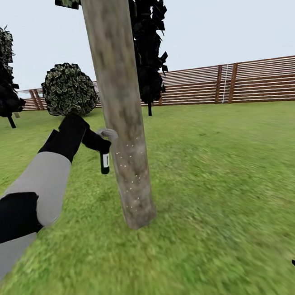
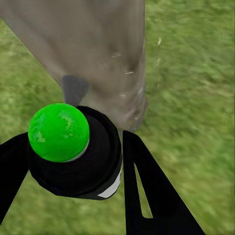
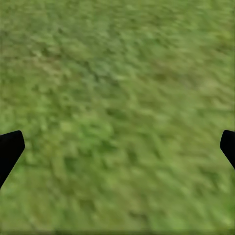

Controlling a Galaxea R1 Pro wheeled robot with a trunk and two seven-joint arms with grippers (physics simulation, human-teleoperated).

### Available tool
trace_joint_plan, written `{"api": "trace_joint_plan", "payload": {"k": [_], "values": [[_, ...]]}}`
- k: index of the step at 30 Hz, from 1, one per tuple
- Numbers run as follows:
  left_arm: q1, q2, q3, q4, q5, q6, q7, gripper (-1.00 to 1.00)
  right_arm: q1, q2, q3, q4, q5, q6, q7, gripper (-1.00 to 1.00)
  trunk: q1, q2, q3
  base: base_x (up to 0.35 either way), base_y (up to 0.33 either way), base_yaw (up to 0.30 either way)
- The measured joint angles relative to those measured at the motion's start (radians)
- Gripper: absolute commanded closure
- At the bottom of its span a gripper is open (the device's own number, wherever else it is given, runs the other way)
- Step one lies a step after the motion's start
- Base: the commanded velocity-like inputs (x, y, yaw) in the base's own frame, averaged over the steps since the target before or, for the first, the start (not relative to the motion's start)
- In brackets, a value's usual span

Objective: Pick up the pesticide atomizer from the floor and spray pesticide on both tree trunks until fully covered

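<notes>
My left end effector (image 1: 103,145) grips the atomizer (image 1: 104,160) just beside the trunk (image 1: 122,123). Pale spray flecks dot only its lower stretch, so I judge coverage partial, with the second tree untouched. My right end effector (image 3: 117,147) hangs open over the lawn (image 3: 117,88).

Head cam: looks forward and slightly down at the tree trunk (image 1: 120,114), close, fence (image 1: 249,82) far behind. Left wrist cam: tight along the left pincer (image 2: 73,161), shares that trunk's base. Right wrist cam: faces the lawn (image 3: 117,98), close.
</notes>
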Motion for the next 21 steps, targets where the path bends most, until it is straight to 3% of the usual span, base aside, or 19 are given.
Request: {"api": "trace_joint_plan", "payload": {"k": [3, 11, 17, 21], "values": [[-0.045, 0.001, 0.0, 0.033, 0.0, 0.0, 0.0, 1.0, 0.0, 0.0, 0.0, 0.0, 0.0, 0.0, 0.0, -1.0, 0.0, 0.0, 0.0, 0.0, 0.0, 0.0], [-0.066, 0.004, 0.0, 0.075, -0.001, 0.0, 0.0, 1.0, 0.0, 0.0, 0.0, 0.0, 0.0, 0.0, 0.0, -1.0, 0.0, 0.0, 0.0, 0.0, 0.0, 0.0], [-0.066, 0.045, -0.003, 0.119, -0.004, -0.003, -0.114, 1.0, 0.0, 0.0, 0.001, 0.0, 0.0, 0.0, 0.0, -1.0, 0.0, 0.0, 0.0, 0.0, 0.0, 0.0], [-0.061, 0.065, -0.004, 0.148, -0.005, -0.008, -0.124, 1.0, 0.0, 0.0, 0.001, 0.0, 0.0, 0.0, 0.0, -1.0, 0.0, 0.0, 0.0, 0.0, 0.0, 0.0]]}}
